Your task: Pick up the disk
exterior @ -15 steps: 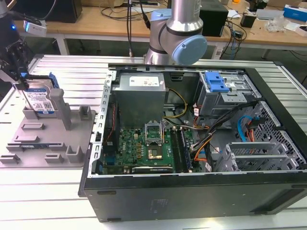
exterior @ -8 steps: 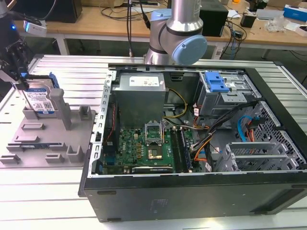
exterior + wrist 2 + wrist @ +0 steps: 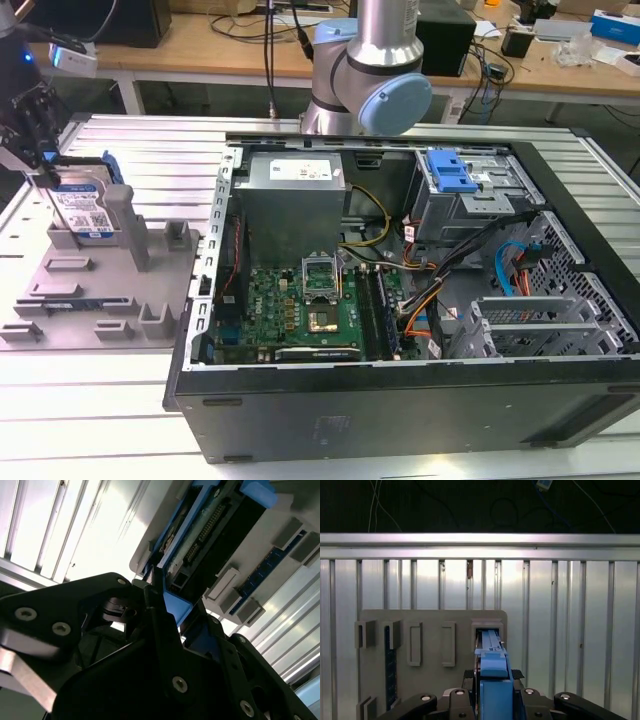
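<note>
Exterior view, upper left of frame: black gripper (image 3: 45, 165) comes down from above onto the silver-metal rectangular disk with blue side rails (image 3: 85, 208), which stands on edge in the grey plastic holder with upright posts (image 3: 100, 285), long axis roughly vertical. First wrist view, bottom centre: fingers (image 3: 470, 680) flank the blue rail (image 3: 493, 680). Judged pinching the disk's upper edge; disk seated in holder.

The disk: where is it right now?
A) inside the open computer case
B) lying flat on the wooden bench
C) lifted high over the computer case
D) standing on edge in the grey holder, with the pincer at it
D: in the exterior view the disk stands on edge in the holder, the pincer down at it, beside the case.
</note>
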Robot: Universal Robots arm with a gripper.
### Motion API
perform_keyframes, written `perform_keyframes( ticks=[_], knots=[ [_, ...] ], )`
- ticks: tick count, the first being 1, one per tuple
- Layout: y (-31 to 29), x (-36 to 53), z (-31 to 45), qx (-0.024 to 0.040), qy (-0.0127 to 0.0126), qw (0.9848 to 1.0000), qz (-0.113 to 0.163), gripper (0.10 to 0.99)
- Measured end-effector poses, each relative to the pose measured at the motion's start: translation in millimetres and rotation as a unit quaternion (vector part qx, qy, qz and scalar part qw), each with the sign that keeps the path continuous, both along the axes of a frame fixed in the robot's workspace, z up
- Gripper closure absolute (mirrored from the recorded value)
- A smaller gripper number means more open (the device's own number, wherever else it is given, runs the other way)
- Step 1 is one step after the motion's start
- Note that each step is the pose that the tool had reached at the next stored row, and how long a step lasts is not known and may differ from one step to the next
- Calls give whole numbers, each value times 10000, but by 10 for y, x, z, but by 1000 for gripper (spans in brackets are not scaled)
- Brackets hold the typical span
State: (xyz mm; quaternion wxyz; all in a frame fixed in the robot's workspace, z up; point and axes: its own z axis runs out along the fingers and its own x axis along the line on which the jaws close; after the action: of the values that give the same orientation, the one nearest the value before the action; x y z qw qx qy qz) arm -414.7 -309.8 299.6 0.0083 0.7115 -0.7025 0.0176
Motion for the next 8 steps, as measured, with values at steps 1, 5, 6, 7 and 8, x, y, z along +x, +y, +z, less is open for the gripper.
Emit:
perform_keyframes(
  ticks=[1, 5, 6, 7, 8],
  knots=[
    [-1, 0, 1, 1, 0, 10000, 0, 722],
    [-2, -1, 40, 8, 0, 10000, 0, 722],
    [-2, -1, 53, 9, 0, 10000, 0, 722],
    [-2, -2, 76, 13, 0, 10000, 0, 722],
    [-2, -2, 130, 18, -1, 10000, 0, 722]
  ],
)
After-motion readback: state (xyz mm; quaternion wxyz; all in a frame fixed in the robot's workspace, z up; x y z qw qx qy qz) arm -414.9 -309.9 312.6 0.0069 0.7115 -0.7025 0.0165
